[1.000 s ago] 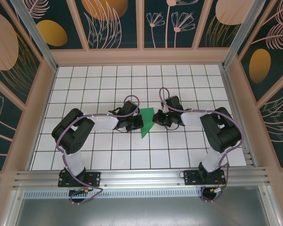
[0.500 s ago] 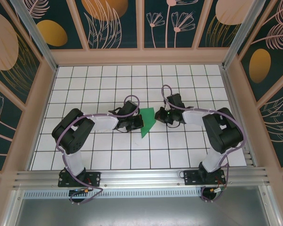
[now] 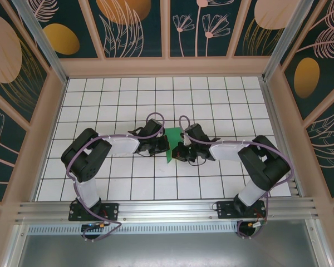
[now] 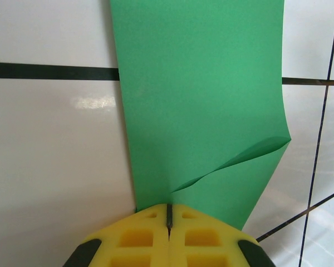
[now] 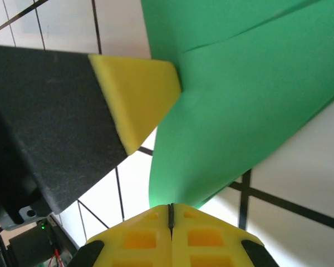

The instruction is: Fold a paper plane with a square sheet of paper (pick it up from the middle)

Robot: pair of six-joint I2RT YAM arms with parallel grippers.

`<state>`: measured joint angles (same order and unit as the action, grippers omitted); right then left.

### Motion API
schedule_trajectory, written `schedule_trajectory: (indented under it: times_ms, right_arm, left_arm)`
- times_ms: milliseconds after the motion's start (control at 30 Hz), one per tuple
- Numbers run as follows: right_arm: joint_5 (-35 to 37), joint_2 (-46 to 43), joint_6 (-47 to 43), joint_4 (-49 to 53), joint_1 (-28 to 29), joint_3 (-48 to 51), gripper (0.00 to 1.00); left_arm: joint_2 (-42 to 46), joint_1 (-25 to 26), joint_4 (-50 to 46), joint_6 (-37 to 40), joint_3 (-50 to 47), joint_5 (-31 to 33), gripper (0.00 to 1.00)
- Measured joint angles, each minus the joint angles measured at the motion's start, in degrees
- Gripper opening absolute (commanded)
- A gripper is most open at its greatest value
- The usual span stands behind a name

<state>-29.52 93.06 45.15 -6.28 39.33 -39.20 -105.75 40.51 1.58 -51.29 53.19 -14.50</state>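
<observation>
well, left gripper (image 4: 168,214) and right gripper (image 5: 171,214) each have fingers pressed together on an edge of the sheet of paper (image 4: 200,100), which spreads just beyond their tips. pulling in opposite ways could tear it, or let it slip.

Creased green paper sheet (image 3: 172,137) sits near the middle of the white gridded tabletop (image 3: 117,94), between the two claws. The left claw (image 3: 166,146) is clamped on its left edge. The right claw (image 3: 178,152) is clamped on its right edge, slightly nearer the front. The claw tips are close together, with the sheet extending behind them.
</observation>
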Motion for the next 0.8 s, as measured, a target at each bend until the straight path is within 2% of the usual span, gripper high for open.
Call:
schedule_trajectory:
  times_ms: [800]
  right_arm:
    - [-0.6,3.4,1.3,-2.4,2.6,0.0,0.05]
  left_arm:
    - [0.1,0.0,0.8,-0.9,-0.5,0.2,0.00]
